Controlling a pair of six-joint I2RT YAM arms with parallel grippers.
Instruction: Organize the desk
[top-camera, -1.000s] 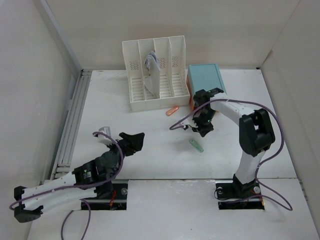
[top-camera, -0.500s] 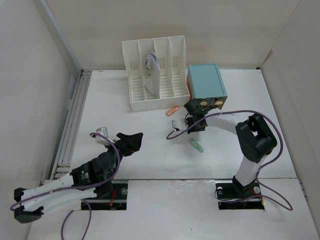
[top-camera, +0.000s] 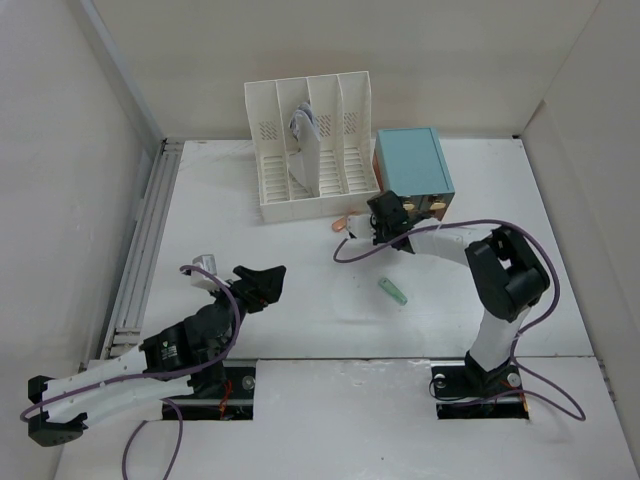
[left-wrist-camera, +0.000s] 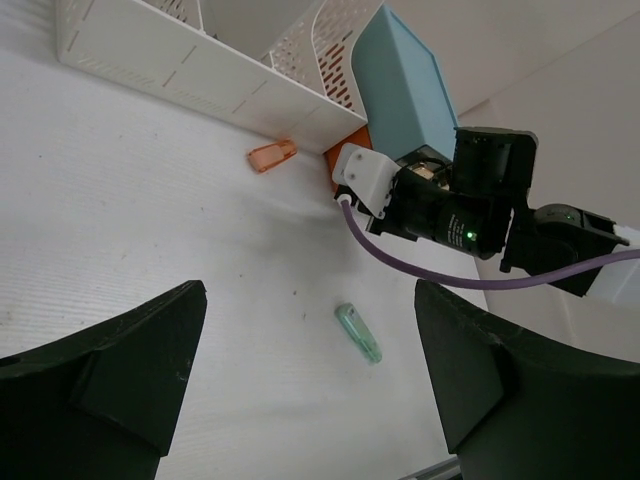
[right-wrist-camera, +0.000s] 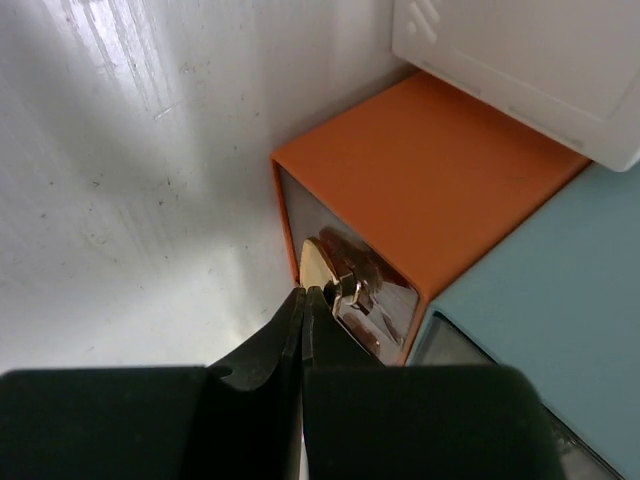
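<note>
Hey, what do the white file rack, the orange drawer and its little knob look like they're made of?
The file rack is likely moulded plastic: matte white, with thin walls and rows of small slots. The orange drawer is probably plastic too, smooth, satin and evenly coloured. The knob looks like polished metal or metallised plastic, since it is gold with mirror-like reflections.

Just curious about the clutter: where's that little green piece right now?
In the overhead view the green piece lies loose on the desk, right of centre, nearer the arms than the right gripper and the teal-topped box.
</note>
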